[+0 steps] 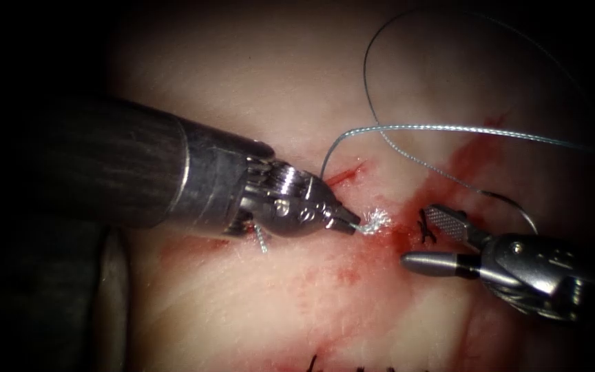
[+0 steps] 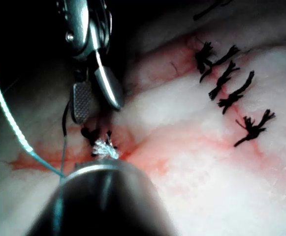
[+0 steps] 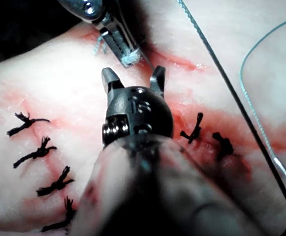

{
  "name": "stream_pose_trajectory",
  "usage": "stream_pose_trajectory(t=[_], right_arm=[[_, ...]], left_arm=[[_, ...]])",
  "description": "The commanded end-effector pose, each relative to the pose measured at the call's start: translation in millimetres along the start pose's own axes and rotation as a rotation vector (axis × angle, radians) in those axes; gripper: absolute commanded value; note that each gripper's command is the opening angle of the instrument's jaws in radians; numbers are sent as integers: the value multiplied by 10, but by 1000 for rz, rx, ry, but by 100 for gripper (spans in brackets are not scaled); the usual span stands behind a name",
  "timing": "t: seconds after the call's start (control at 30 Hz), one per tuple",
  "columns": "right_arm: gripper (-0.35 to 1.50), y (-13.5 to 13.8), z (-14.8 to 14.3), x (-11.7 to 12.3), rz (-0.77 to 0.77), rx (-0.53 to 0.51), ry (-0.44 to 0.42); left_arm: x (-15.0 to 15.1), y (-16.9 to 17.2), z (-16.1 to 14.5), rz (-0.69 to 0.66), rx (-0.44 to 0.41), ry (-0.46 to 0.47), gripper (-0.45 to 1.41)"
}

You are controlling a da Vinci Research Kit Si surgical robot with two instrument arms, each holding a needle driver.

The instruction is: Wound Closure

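My left tool (image 1: 348, 222) comes in from the left with its jaws shut on the frayed white end of the thread (image 1: 374, 220), just above the tissue (image 1: 256, 296) at the cut (image 1: 346, 176). That frayed end (image 3: 130, 56) lies in front of my right tool (image 3: 133, 73), whose jaws stand open and hold nothing. In the endoscope view the right tool (image 1: 416, 236) sits right of the cut, beside a black knot (image 1: 425, 227). Pale thread (image 1: 449, 128) runs from the cut off to the right. A thin curved piece that looks like the needle (image 1: 518, 209) lies loose on the tissue behind the right tool.
A row of black knotted stitches (image 2: 229, 81) closes another part of the wound; their tips (image 1: 359, 366) show at the endoscope view's lower edge. Red fluid (image 1: 470, 162) stains the tissue around the cut. A dark thread loop (image 1: 373, 83) arcs over the far tissue.
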Motion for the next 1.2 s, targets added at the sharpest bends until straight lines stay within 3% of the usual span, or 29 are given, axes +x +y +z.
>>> stream_pose_trajectory(t=[0.03,0.13,0.3,0.37,0.53,0.93,1.2], right_arm=[[145,-4,11,-2,-1,0,2],[145,-5,15,-4,-3,-4,4],[143,-13,29,-10,-2,-17,10],[138,-16,34,-12,15,-23,12],[113,-26,52,-14,145,-37,16],[120,-47,112,-11,164,-40,73],[128,-35,128,-5,172,-38,122]], left_arm=[[-2,-6,4,-141,8,42,-28],[-10,-15,-4,-231,34,141,-45],[-36,-36,-19,-402,44,328,-45],[-45,-39,-21,-448,47,358,-45],[-68,-42,-22,-501,38,393,-45],[-68,-44,-22,-547,45,416,-45],[-65,-45,-23,-547,54,454,-45]])
